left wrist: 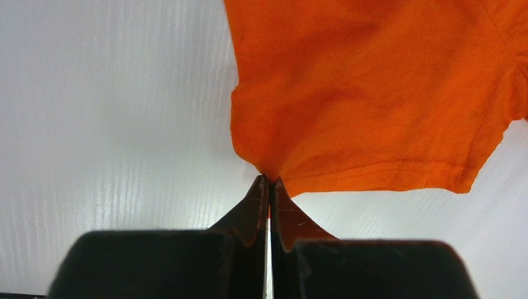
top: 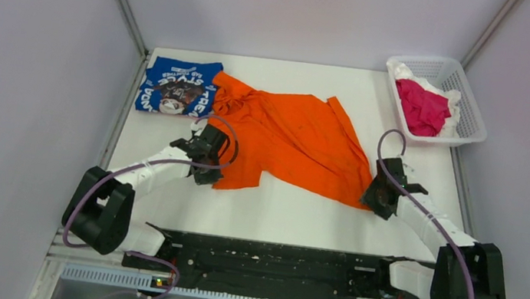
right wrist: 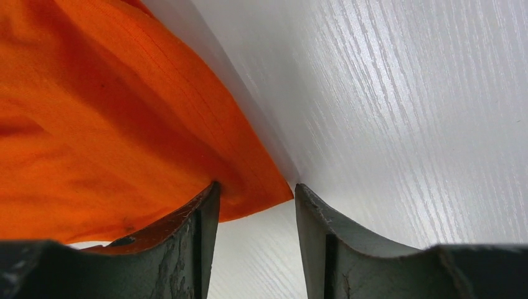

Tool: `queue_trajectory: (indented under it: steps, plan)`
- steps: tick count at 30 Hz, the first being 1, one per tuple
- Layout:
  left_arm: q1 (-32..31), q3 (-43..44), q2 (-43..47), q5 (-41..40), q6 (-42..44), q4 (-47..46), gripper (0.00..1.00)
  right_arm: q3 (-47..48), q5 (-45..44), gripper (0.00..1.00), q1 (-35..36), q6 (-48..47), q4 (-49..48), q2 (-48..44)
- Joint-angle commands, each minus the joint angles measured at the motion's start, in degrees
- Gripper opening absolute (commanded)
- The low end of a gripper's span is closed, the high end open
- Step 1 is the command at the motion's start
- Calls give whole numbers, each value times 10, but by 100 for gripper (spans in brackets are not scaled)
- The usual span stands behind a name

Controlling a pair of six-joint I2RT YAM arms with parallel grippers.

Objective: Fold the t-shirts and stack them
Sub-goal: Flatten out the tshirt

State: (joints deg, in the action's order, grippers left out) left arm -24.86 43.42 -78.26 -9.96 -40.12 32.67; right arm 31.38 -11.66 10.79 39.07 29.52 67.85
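Note:
The orange t-shirt (top: 290, 137) lies spread on the white table, rumpled at its left. The blue t-shirt (top: 179, 86) with white lettering lies folded at the far left, touching the orange one. My left gripper (top: 206, 175) is shut on the near left hem corner of the orange t-shirt (left wrist: 373, 93), pinching a pucker of cloth. My right gripper (top: 373, 200) is open at the shirt's near right corner; that corner of the orange t-shirt (right wrist: 124, 124) lies between its fingers (right wrist: 202, 215), not pinched.
A white mesh basket (top: 473, 115) stands at the far right, holding pink and white cloth (top: 422, 107). Grey walls stand close on both sides of the table. A black rail (top: 270, 262) runs along the near edge between the arm bases.

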Motion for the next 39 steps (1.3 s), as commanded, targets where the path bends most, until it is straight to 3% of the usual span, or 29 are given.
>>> queue_trajectory:
  steps: [1,7,11,18,30,34,39]
  plan:
    - [-1,-8,13,-15,5,-18,0,-2,-5,47,11,12,-15,21]
    - [-2,-9,15,-19,4,-19,0,-4,-5,33,13,14,-27,35]
    - [-2,-6,21,-37,1,-8,0,-6,-1,0,22,21,-50,38]
    - [-2,13,76,-66,-6,12,0,32,-23,0,27,27,-78,-12]
    - [-1,234,232,-212,33,64,0,262,-76,0,27,-38,-56,-154]
    - [-1,298,288,-188,101,-2,0,337,-69,0,27,-74,-53,-185]
    - [-2,457,278,-148,172,18,0,453,-39,0,27,-120,-37,-210]
